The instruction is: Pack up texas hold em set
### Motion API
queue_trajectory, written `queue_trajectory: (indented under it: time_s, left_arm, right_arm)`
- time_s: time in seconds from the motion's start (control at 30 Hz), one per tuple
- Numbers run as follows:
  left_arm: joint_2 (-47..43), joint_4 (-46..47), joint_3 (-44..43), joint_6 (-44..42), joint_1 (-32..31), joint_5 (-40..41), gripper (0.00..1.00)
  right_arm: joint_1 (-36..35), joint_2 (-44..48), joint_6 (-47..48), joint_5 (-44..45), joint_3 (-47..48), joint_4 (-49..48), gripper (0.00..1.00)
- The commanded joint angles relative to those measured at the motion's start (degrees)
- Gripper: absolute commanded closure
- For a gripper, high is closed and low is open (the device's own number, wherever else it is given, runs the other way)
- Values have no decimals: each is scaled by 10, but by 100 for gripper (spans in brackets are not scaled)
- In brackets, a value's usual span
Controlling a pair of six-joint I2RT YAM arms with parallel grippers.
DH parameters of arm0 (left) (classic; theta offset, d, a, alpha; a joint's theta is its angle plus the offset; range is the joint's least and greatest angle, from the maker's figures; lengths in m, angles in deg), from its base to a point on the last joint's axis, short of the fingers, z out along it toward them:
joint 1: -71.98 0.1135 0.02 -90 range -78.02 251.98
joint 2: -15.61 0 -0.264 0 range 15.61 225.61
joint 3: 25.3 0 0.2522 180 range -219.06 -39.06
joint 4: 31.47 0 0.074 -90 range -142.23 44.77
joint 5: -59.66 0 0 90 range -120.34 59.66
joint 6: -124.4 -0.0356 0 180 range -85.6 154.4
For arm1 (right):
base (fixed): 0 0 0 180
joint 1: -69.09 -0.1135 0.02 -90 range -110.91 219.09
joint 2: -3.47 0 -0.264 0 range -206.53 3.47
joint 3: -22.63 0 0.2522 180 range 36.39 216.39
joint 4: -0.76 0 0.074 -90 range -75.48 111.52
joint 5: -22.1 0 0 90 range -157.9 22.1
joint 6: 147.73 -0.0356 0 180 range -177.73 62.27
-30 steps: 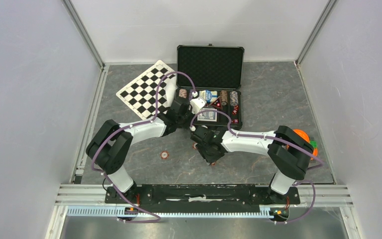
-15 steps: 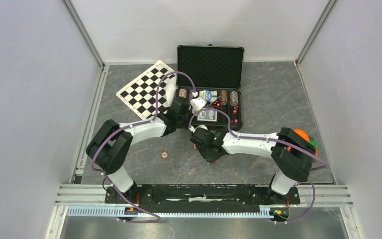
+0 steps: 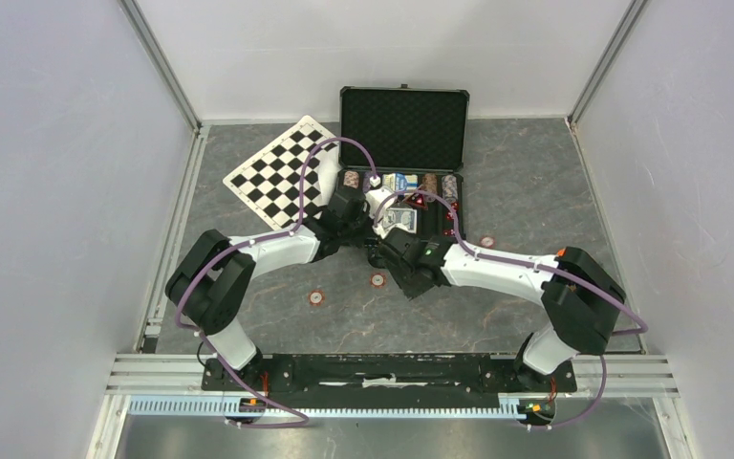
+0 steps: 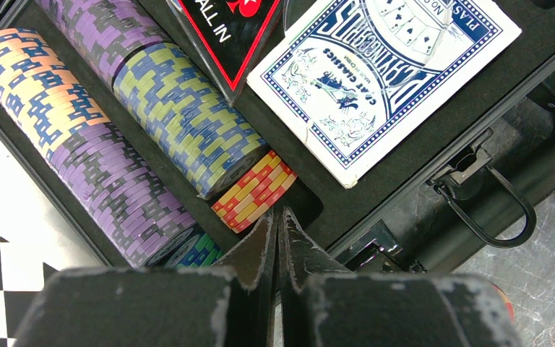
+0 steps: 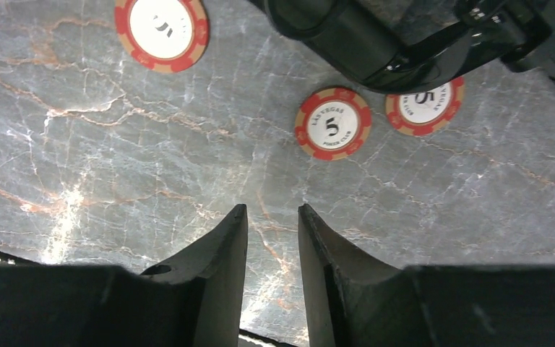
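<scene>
Black fingers of the left end effector (image 4: 277, 217) are pressed together with nothing between them, their tips over dark foam just short of a small stack of red-and-yellow striped poker chips (image 4: 254, 189). Beyond that stack runs a row of green-and-blue chips (image 4: 181, 116), and to its left a longer row of purple and orange chips (image 4: 65, 130), all on edge in foam slots. Ahead and to the right lies a blue-and-white card deck (image 4: 376, 79), with a black-and-red triangular "ALL IN" button (image 4: 231, 29) just beside it. To the right of the fingers is the black case handle (image 4: 477, 224). Only this wrist view makes out the chip colours.

The right end effector (image 5: 271, 217) has its fingers slightly spread and empty over the grey marbled desk (image 5: 115, 181). Just ahead lies a red-and-tan round chip marked 5 (image 5: 332, 123). A second such chip (image 5: 425, 105) sits just beside it, partly under the handle, and a third chip (image 5: 160, 29) is farther ahead to the left.

The top view hides both sets of fingers under the wrists. It alone shows the black briefcase-style case (image 3: 403, 129) open with its lid raised, both wrists meeting at its near edge. A black-and-white checkered board (image 3: 282, 172) lies to the case's left, and one loose chip (image 3: 486, 242) lies off the case's right corner.
</scene>
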Motion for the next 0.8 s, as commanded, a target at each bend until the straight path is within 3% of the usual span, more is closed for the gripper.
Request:
queue_trajectory:
  time_s: [0.0, 0.23, 0.33, 0.43, 0.63, 0.77]
  left_arm:
    - [2, 4, -18, 12, -3, -11, 94]
    - [3, 4, -19, 13, -3, -11, 94]
    - [4, 4, -19, 14, -3, -11, 94]
    - [3, 5, -19, 16, -3, -11, 94]
    - [7, 11, -18, 22, -3, -31, 94]
    - [7, 13, -17, 21, -3, -27, 94]
  right_arm:
    - [17, 21, 17, 3, 27, 3, 60]
    - [123, 95, 40, 10, -26, -10, 32]
    - [189, 132, 32, 94, -33, 3, 2]
    - [249, 168, 13, 177, -40, 12, 2]
    - [439, 110, 38, 65, 46, 47, 2]
    - [518, 53, 22, 7, 83, 43, 2]
